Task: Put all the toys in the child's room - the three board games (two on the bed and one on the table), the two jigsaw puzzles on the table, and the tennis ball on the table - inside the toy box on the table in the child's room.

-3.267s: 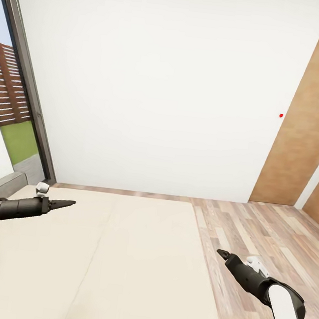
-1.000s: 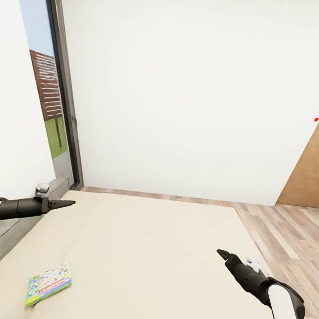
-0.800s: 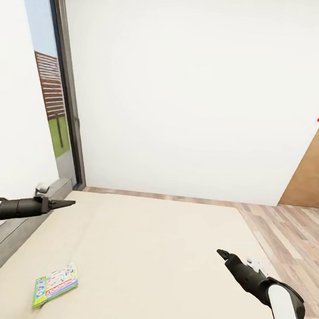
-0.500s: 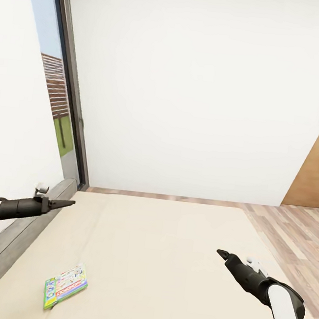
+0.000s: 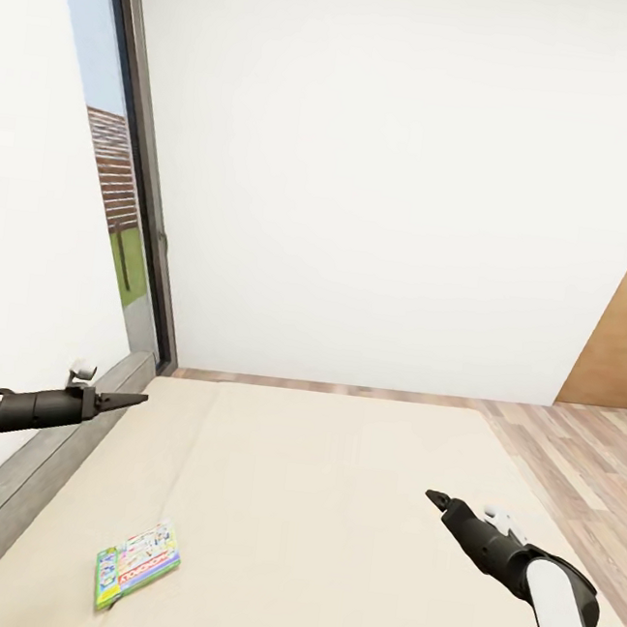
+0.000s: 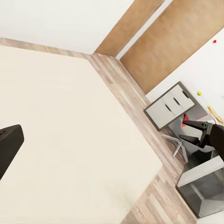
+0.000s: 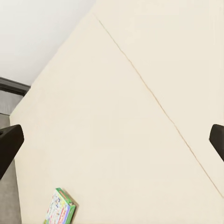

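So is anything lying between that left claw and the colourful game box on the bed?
Nothing visible does. The game box lies flat on the bare beige bed, and the left gripper hangs in open air above and beyond it, with only plain mattress between them.

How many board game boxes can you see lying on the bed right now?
1. A green-edged board game lies flat on the beige bed, toward its near left side, by the grey frame edge. The nearest part of the mattress is out of frame, so another could be hidden there.
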### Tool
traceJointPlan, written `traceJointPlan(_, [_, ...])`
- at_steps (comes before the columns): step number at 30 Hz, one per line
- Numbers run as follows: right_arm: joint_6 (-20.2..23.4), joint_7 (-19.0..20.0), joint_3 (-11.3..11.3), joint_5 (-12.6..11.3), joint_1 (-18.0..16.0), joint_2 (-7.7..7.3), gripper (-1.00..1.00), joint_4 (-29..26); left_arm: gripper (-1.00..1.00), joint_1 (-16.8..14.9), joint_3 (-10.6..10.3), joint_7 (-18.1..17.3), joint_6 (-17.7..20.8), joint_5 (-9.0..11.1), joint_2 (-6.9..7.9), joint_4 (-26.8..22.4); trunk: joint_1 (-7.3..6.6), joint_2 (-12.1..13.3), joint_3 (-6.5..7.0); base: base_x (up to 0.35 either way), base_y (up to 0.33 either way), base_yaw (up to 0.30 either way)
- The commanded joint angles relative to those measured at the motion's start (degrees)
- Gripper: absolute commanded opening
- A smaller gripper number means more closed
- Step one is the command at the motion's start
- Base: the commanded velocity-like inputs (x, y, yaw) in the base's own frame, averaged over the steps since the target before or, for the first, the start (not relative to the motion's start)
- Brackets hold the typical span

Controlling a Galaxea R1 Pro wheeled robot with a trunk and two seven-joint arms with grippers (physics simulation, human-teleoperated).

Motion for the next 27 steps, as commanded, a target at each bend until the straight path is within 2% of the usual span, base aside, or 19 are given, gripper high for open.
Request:
traceJointPlan(1, [0.2, -0.6, 0.1, -0.6, -0.1, 0.00, 1.00, -0.1, 1.00, 0.0, 0.0, -0.1, 0.6, 0.1, 0.01, 0.0, 0.03, -0.1, -0.11, 0.000, 0.031, 0.000])
traceJointPlan(13, [0.1, -0.6, 1.2, -0.4, -0.1, 0.00, 1.00, -0.1, 1.00, 0.0, 0.0, -0.1, 0.6, 0.1, 0.01, 0.0, 0.03, -0.1, -0.11, 0.000, 0.144, 0.000])
traceJointPlan(27, [0.1, -0.6, 1.3, -0.4, -0.1, 0.00, 1.00, -0.1, 1.00, 0.0, 0.0, -0.1, 0.6, 0.1, 0.01, 0.0, 0.03, -0.1, -0.11, 0.000, 0.025, 0.000])
